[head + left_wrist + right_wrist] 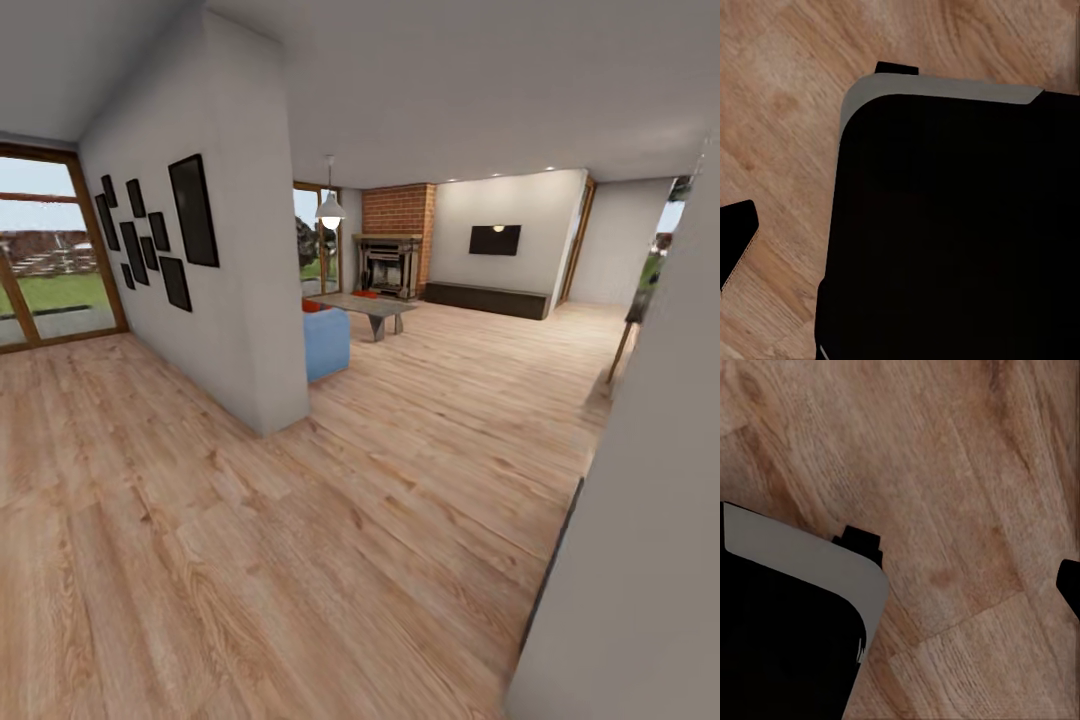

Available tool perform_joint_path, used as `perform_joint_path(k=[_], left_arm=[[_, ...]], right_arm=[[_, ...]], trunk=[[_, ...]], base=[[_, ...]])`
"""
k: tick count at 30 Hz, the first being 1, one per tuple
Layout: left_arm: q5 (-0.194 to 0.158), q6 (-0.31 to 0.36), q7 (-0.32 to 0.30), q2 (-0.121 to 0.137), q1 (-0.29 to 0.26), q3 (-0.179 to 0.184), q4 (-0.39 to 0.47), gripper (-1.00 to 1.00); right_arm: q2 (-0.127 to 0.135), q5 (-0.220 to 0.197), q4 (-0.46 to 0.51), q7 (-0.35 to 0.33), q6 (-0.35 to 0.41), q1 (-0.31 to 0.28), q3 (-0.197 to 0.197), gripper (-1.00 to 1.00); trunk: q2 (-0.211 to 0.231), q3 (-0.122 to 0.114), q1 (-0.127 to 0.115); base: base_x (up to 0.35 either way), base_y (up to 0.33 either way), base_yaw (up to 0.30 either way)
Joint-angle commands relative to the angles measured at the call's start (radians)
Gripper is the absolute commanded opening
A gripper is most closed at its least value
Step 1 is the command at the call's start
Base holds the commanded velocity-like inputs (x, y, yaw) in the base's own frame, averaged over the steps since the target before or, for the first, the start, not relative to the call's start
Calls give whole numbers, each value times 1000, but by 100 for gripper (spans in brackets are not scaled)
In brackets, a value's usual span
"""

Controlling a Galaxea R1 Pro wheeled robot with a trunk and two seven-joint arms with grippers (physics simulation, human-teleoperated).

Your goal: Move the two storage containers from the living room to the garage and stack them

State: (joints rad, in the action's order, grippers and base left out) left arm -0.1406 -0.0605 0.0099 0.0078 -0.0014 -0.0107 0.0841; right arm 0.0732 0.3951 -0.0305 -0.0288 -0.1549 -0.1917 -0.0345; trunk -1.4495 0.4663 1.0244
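1. The head view looks across the living room (480, 330), over light wood plank flooring (300, 540) that runs from the near foreground to the far wall.
2. A white partition wall (250, 300) stands at the left of centre, with a cluster of dark picture frames (160, 235) hung on its left face.
3. Past the partition's far end, the end of a blue sofa (326, 342) shows, with a small red-orange shape (312, 305) just above it; it is too small to tell what it is.
4. A grey coffee table (365, 305) stands beyond the sofa, and a second small red-orange item (366, 294) lies on its far edge. It may be one of the storage containers, but the view cannot settle it.
5. A dark fireplace (388, 265) sits under a brick chimney, with a wall-mounted television (495, 240) to its right and a pendant lamp (330, 210) hanging in front.
6. Wood-framed glass doors (50, 250) fill the left edge.
7. Both wrist views look down at the plank floor and the robot's dark base (952, 232); a dark tip shows at each frame's edge, and I cannot tell either gripper's state.
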Motion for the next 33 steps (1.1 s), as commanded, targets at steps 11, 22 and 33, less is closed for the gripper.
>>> perform_joint_path(k=[11, 22, 33], left_arm=[[-7, -2, 1, 0, 0, -1, 0, 100], [-7, -1, 1, 0, 0, -1, 0, 100], [-7, 0, 1, 0, 0, -1, 0, 100]], right_arm=[[1, 5, -3, -2, -6, -2, -4, 100], [2, 5, -3, -2, -6, -2, -4, 100], [3, 5, -3, -2, -9, -2, -4, 100]], trunk=[[0, 1, 1], [0, 1, 1], [0, 1, 1]], base=[[324, 86, 0], [324, 120, 0], [324, 120, 0]])
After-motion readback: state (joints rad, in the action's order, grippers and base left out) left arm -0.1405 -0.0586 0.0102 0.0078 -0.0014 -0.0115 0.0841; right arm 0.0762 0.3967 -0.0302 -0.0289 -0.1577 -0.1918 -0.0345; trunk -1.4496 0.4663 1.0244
